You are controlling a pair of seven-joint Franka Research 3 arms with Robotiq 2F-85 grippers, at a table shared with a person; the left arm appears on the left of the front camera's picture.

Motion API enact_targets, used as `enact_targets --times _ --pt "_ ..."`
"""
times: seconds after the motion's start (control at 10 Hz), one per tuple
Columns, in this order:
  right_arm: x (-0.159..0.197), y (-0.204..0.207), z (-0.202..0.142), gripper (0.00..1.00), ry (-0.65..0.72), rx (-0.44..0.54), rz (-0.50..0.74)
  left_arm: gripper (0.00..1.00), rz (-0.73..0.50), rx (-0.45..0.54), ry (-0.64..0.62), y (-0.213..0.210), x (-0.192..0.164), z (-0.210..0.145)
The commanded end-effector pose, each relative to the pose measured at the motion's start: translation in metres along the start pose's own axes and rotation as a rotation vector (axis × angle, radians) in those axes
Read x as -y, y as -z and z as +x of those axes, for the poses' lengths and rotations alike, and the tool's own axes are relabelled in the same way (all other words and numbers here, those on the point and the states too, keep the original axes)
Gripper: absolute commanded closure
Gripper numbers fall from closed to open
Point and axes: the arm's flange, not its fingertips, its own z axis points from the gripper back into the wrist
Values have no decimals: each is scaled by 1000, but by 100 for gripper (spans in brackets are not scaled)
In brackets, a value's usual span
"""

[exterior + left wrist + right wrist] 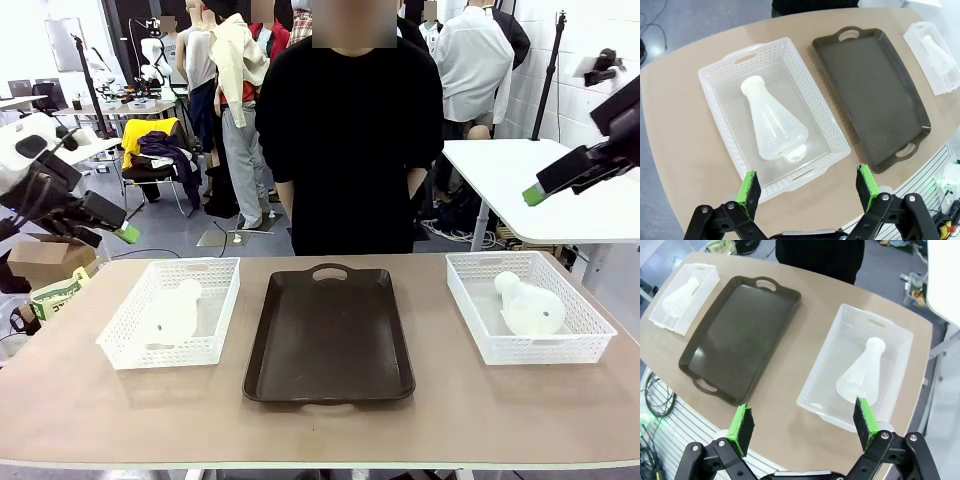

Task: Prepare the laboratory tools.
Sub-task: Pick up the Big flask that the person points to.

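The tan desk (80, 400) carries a dark brown tray (330, 335) at the middle, its handles toward the far and near edges. A white mesh basket (160, 357) sits toward the left edge and a second mesh basket (540, 352) toward the right edge. In each lies a translucent conical flask on its side: the left flask (172, 315) and the right flask (530, 305). The left gripper (807, 192) and the right gripper (802, 427) hang high above the desk, jaws spread wide, holding nothing.
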Motion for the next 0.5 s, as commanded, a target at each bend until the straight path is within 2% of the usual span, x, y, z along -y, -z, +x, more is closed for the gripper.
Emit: enact_targets --times 0.0,0.2,0.4 --pt "1 6 -45 0 20 39 49 0 -74 0 -38 -4 -24 0" --pt "25 2 -59 0 111 102 124 0 -255 16 -198 -4 -67 -8" --pt "55 14 -79 0 180 184 309 0 -398 22 -316 6 -99 -22"
